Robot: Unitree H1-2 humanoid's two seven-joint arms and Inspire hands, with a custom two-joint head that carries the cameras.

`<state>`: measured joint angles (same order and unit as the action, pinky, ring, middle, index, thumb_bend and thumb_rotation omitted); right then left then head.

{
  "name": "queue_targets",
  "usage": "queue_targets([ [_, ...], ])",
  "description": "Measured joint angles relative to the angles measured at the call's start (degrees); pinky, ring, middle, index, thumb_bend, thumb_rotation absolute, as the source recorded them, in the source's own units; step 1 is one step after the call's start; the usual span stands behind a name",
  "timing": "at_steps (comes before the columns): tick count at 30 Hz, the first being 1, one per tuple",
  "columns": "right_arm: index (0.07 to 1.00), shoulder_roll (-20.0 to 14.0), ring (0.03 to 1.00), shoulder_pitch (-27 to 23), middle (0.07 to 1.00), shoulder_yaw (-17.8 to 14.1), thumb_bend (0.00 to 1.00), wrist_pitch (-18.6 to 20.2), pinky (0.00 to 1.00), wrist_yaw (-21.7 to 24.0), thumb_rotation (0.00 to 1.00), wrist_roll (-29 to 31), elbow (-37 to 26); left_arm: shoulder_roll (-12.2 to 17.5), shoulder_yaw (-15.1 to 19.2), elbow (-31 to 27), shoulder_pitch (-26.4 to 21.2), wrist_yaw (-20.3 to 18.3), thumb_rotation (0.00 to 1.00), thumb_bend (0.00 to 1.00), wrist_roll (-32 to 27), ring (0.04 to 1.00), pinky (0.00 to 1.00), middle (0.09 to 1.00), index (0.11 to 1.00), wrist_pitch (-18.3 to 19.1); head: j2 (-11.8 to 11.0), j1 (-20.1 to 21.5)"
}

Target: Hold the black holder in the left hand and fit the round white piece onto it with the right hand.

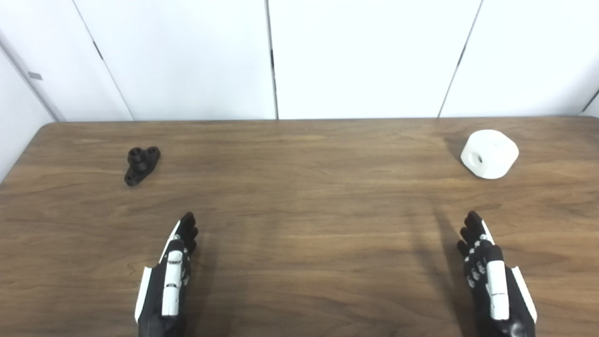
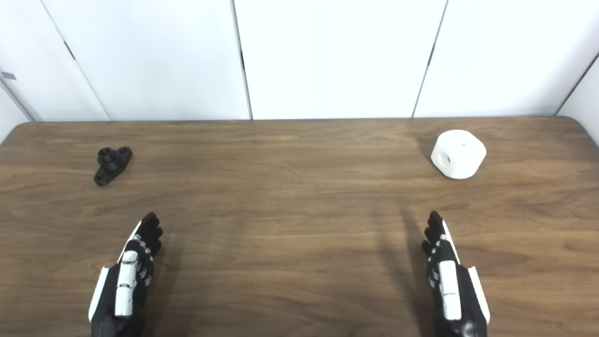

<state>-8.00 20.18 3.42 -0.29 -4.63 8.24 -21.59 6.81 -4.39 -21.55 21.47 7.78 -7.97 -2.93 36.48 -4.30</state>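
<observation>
One black holder [image 1: 142,164], one round white piece [image 1: 489,154], two hands, apparently empty

My hands [image 1: 171,276] look like glossy plastic; the table [image 1: 299,224] is smooth wood, the black holder [image 1: 141,164] matt.

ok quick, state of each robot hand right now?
Left robot hand: open, holding nothing, short of the small black plastic holder.
Right robot hand: open, holding nothing, short of the round white piece.
</observation>
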Motion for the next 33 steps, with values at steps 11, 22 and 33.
queue_targets([
  [11,0.975,0.0,1.000,0.0,1.000,0.0,0.60,0.0,1.00,0.0,1.00,0.0,0.0,0.0,-0.1,0.0,0.0,0.4,0.99,0.43,1.1,0.974,1.00,0.972,0.944,0.0,-0.4,-0.1],
  [22,0.999,-0.1,1.000,0.0,1.000,-0.8,0.58,-0.9,1.00,0.5,1.00,1.7,0.7,-0.1,-0.9,0.9,0.1,0.7,0.93,0.41,2.1,0.961,0.97,0.961,0.934,-0.5,-3.9,-9.3],
  [33,1.000,-0.1,1.000,0.1,1.000,-0.8,0.65,-4.4,1.00,0.7,1.00,1.9,3.0,-0.1,-1.5,2.4,0.1,0.9,0.79,0.38,2.6,0.931,0.94,0.938,0.908,-3.1,-8.7,-15.6],
])
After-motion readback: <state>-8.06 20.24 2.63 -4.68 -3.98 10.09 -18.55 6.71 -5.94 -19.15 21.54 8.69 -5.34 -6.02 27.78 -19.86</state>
